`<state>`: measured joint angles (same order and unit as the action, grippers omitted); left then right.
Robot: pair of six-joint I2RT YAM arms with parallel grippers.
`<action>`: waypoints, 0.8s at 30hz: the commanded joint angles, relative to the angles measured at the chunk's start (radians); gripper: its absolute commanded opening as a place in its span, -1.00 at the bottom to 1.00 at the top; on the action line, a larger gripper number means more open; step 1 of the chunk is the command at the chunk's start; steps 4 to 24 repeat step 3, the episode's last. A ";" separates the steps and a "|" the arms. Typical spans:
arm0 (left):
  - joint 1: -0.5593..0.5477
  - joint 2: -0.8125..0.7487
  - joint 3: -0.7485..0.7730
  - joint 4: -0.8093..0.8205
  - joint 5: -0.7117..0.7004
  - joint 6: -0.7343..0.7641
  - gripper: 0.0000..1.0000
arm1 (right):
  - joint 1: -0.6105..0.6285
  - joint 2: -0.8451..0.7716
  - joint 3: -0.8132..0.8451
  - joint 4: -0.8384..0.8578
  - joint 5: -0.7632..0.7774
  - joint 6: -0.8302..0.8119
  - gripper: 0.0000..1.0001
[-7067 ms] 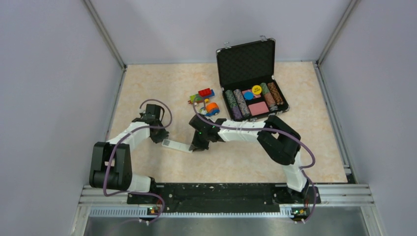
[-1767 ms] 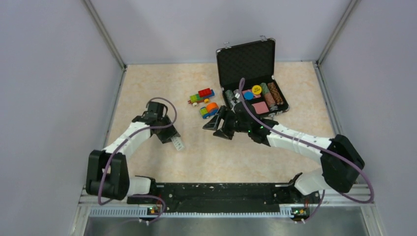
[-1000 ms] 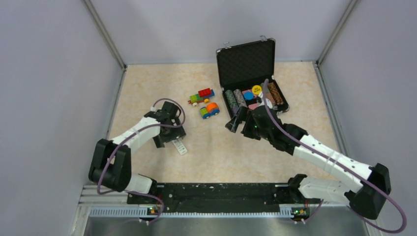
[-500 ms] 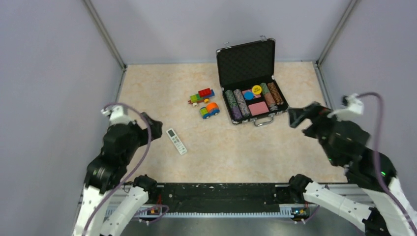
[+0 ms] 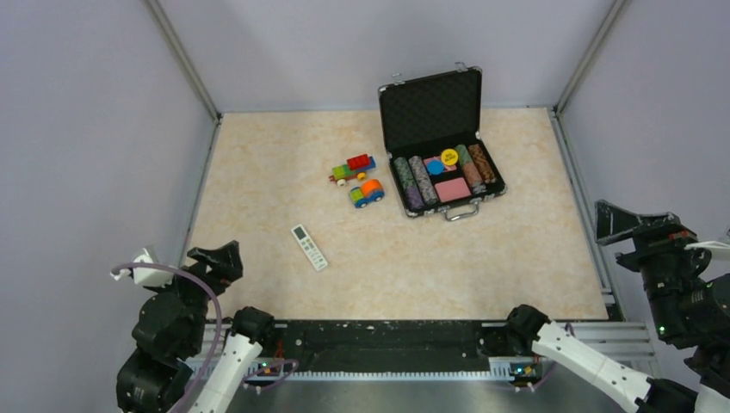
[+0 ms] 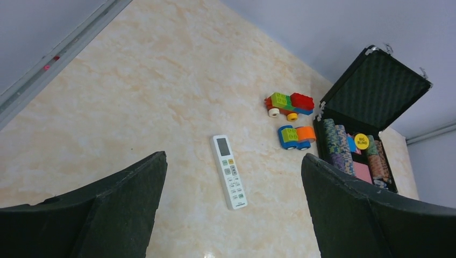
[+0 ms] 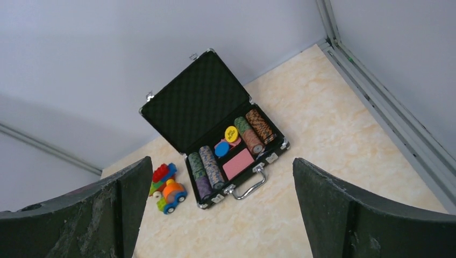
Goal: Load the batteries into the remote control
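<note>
The remote control (image 5: 309, 247) lies flat on the table (image 5: 482, 267), button face up with its small screen at the far end. It sits alone left of centre, well apart from both arms.

At the far right of the table a black case (image 5: 430, 110) stands open, its lid upright and lined with dimpled dark foam. The tray is divided into lengthwise slots. Two rows of chips (image 5: 411, 181) fill the left side, one greenish-grey and one purplish. Two more rows (image 5: 476, 166) fill the right side, one green and one orange-brown. In the middle section lie a yellow disc (image 5: 448, 157) with dark lettering, a blue disc (image 5: 435, 168) just beside it, and a pink rectangular block (image 5: 453, 189) nearer the front. The metal handle (image 5: 460, 212) rests on the table at the case's near edge.

Just left of the case sit two toys, a brick-built vehicle (image 5: 353, 167) and a blue and orange car (image 5: 368, 193).

The left tool (image 6: 232, 158) hangs above the near left corner with its fingers spread wide and nothing between them. The right tool (image 7: 221, 161) is raised off the right edge, also wide apart and holding nothing.
</note>
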<state>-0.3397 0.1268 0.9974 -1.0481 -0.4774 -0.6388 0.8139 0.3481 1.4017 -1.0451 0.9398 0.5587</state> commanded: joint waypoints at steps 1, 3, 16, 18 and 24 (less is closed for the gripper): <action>0.002 -0.008 0.040 -0.026 -0.039 -0.010 0.98 | -0.010 -0.029 0.004 -0.025 0.028 -0.008 0.98; 0.000 -0.007 0.042 -0.022 -0.038 -0.005 0.98 | -0.012 -0.039 0.000 -0.026 0.029 0.001 0.98; 0.000 -0.007 0.042 -0.022 -0.038 -0.005 0.98 | -0.012 -0.039 0.000 -0.026 0.029 0.001 0.98; 0.000 -0.007 0.042 -0.022 -0.038 -0.005 0.98 | -0.012 -0.039 0.000 -0.026 0.029 0.001 0.98; 0.000 -0.007 0.042 -0.022 -0.038 -0.005 0.98 | -0.012 -0.039 0.000 -0.026 0.029 0.001 0.98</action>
